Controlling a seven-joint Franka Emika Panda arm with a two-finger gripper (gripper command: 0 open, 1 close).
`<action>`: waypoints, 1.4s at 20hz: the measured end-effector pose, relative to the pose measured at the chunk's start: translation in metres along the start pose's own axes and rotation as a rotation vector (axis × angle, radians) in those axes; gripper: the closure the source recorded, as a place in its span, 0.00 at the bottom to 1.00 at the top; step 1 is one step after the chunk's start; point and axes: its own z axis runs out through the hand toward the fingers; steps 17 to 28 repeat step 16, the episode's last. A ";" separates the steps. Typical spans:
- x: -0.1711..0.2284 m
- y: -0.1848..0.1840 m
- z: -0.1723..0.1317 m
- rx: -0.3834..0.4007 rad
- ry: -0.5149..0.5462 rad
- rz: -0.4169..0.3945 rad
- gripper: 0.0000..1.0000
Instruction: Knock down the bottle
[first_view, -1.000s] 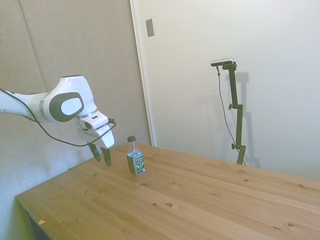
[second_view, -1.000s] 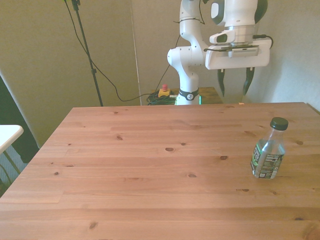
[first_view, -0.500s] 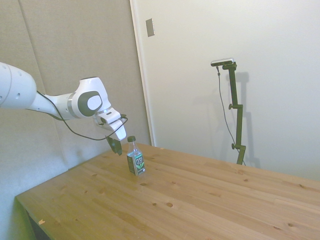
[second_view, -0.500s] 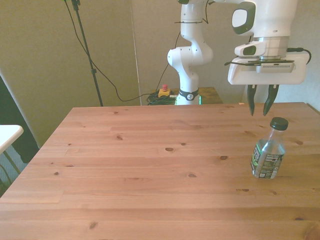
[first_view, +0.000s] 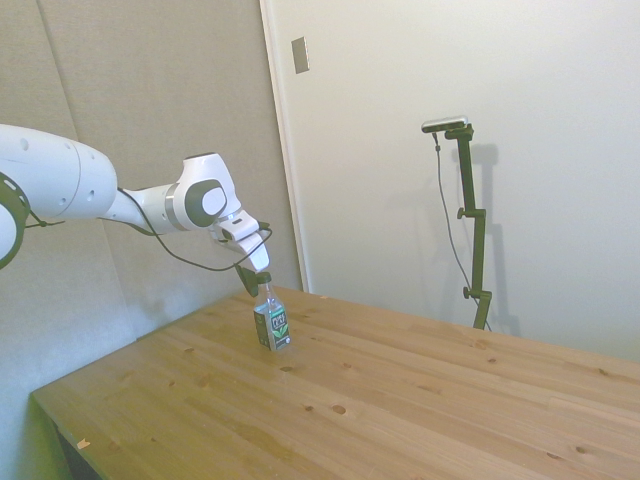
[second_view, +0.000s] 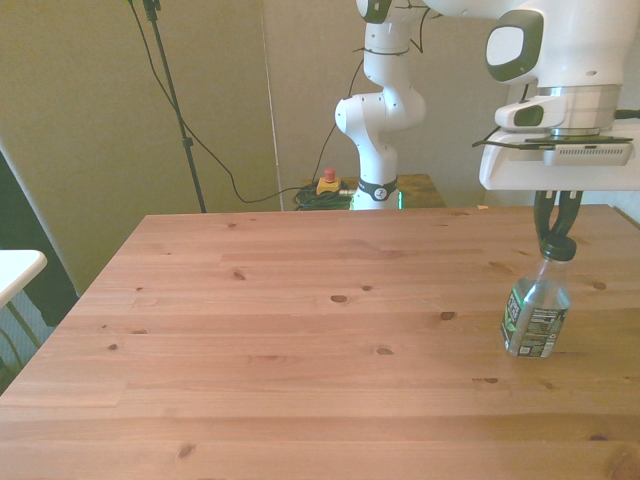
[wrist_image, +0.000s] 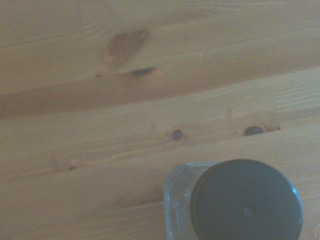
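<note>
The bottle (second_view: 536, 312) stands upright near the table's edge at the front view's right. It is clear, with a dark cap and a green-and-white label (first_view: 274, 327). My gripper (second_view: 557, 238) is just behind its top, closed or nearly so. Its dark fingertips reach cap height, close together just behind the cap. In the side view the cap shows, with the fingers just left of it. The wrist view shows the dark cap (wrist_image: 246, 200) from above, with bare planks around it.
The wooden table (second_view: 300, 330) stretches wide toward the front view's left of the bottle. Behind its far edge stand the robot's base (second_view: 377, 120), a red-and-yellow button (second_view: 328, 183) and cables. A white surface (second_view: 15, 268) sits beyond the front view's left edge.
The gripper has travelled from behind the bottle toward the front view's right and forward, and its fingertips have come together just behind the cap. The bottle still stands in the same spot.
</note>
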 end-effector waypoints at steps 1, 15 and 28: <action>0.004 -0.007 0.000 0.001 0.013 0.012 1.00; 0.045 -0.069 0.055 0.030 0.091 0.101 1.00; 0.046 -0.070 0.056 0.035 0.093 0.102 1.00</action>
